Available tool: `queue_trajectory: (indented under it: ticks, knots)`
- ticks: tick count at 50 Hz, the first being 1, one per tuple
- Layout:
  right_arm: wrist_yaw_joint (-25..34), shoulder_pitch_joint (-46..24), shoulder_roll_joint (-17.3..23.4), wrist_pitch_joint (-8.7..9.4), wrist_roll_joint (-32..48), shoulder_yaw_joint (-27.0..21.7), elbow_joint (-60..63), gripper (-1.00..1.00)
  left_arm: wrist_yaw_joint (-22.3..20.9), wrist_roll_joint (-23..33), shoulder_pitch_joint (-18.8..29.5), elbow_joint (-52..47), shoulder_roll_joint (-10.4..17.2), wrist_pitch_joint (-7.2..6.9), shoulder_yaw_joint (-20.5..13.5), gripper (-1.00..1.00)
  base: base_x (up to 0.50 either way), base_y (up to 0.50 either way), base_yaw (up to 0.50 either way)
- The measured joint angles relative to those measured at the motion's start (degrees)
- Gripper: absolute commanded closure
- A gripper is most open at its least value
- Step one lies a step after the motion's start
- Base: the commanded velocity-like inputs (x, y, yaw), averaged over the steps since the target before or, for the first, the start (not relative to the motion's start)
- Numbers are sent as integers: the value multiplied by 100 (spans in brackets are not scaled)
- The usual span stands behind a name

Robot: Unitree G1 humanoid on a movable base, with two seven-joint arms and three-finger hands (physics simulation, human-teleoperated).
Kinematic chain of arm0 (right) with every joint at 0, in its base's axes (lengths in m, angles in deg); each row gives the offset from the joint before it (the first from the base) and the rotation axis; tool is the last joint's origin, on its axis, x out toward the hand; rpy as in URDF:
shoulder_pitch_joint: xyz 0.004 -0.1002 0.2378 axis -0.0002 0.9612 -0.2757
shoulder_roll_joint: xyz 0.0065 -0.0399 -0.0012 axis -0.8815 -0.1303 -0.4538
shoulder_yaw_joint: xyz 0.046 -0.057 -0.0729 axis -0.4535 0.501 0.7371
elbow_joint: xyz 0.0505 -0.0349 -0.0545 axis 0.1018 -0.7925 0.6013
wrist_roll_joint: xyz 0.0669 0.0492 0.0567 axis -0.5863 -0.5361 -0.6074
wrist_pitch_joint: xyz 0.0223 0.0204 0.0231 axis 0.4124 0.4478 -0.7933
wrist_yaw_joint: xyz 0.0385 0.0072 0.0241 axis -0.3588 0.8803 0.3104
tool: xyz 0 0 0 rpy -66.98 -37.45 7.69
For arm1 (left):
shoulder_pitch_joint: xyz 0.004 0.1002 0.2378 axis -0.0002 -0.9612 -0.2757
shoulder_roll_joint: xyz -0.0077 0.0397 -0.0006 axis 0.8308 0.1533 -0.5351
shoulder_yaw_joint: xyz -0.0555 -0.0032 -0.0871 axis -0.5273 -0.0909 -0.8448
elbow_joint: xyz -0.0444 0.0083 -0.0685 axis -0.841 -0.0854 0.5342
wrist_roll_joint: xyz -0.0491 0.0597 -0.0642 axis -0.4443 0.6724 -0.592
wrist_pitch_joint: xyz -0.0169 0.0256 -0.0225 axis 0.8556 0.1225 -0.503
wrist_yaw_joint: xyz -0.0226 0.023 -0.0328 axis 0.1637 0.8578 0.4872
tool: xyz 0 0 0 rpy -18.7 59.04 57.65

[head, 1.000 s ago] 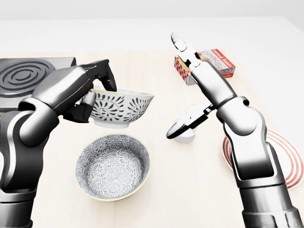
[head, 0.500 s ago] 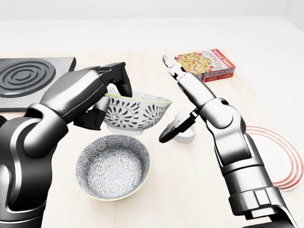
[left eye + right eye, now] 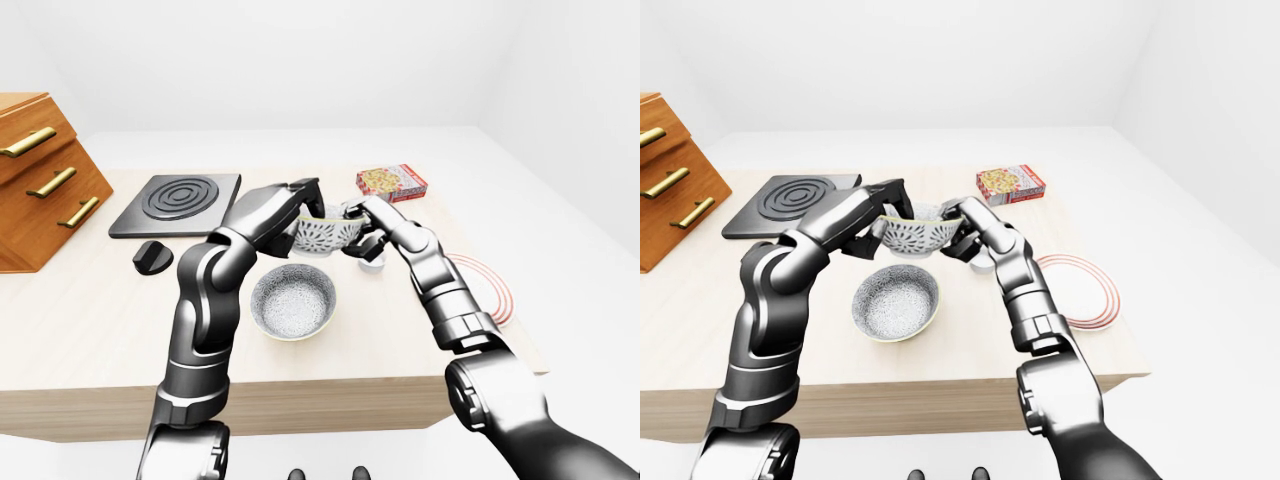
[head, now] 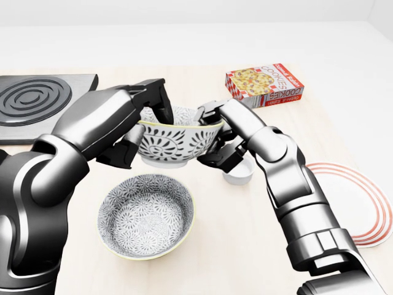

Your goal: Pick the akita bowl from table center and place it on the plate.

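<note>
The akita bowl point(image 4: 175, 144), white with dark leaf patterns, hangs above the table in the middle of the head view. My left hand point(image 4: 142, 132) is shut on its left rim, fingers over the edge and thumb beneath. From the right, my right hand point(image 4: 212, 138) is clamped on the opposite rim, one finger on top and the others under the wall. Flat on the table at the right edge lies the white plate point(image 4: 362, 203) with red rings, well apart from the bowl and with nothing on it.
A grey speckled bowl point(image 4: 146, 215) sits just below the held bowl. A small white cup point(image 4: 238, 173) stands under my right hand. A cookie box point(image 4: 265, 84) lies at the top right, a black burner plate point(image 4: 34, 101) at the top left. A wooden drawer cabinet point(image 3: 40, 175) stands at the far left.
My right hand swung in from the right and closed on the bowl's right rim; before, its fingers were spread and clear of it. The left hand kept the bowl aloft, barely moved.
</note>
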Motion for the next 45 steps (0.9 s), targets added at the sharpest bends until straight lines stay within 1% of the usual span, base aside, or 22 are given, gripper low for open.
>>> queue_trajectory:
  ticks: [2, 3, 10, 16, 22, 24, 25, 26, 38, 41, 45]
  knots:
    - [25, 7, -4, 0, 1, 26, -8, 87, 5, 14, 6, -12, -1, 24, -2, 100, 0, 0, 0]
    - [35, 11, -5, 0, 4, 40, -13, 100, 9, 11, 10, -19, -1, 29, -4, 100, 0, 0, 0]
    - [104, 14, -3, 0, 129, -15, 7, 100, -16, -3, -6, -40, -8, 16, 22, 100, 0, 0, 0]
    - [114, 34, 11, 0, 176, -36, 51, 100, -16, -156, -20, -64, -7, -78, 43, 100, 0, 0, 0]
    - [103, 67, 17, 0, 184, -31, 99, 100, -16, -146, -27, -83, -14, -68, 52, 100, 0, 0, 0]
    - [95, 79, 24, 0, 207, -34, 109, 100, -15, -148, -29, -94, -15, -78, 45, 74, 0, 0, 0]
    - [79, 88, 31, 0, 231, -33, 107, 100, -16, -149, -28, -103, -17, -86, 37, -87, 0, 0, 0]
    - [75, 98, 36, 0, 250, -20, 112, 100, -13, -151, -26, -112, -21, -87, 33, -100, 0, 0, 0]
    - [101, 151, 32, 0, 297, 41, 188, 100, -15, -117, -20, -168, -52, -94, 12, -100, 0, 0, 0]
    - [106, 153, 33, 0, 308, 45, 194, 100, -15, -147, -11, -183, -58, -134, -3, -100, 0, 0, 0]
    - [101, 143, 37, 0, 321, 45, 189, 100, -15, -215, 11, -229, -54, -247, -36, -100, 0, 0, 0]
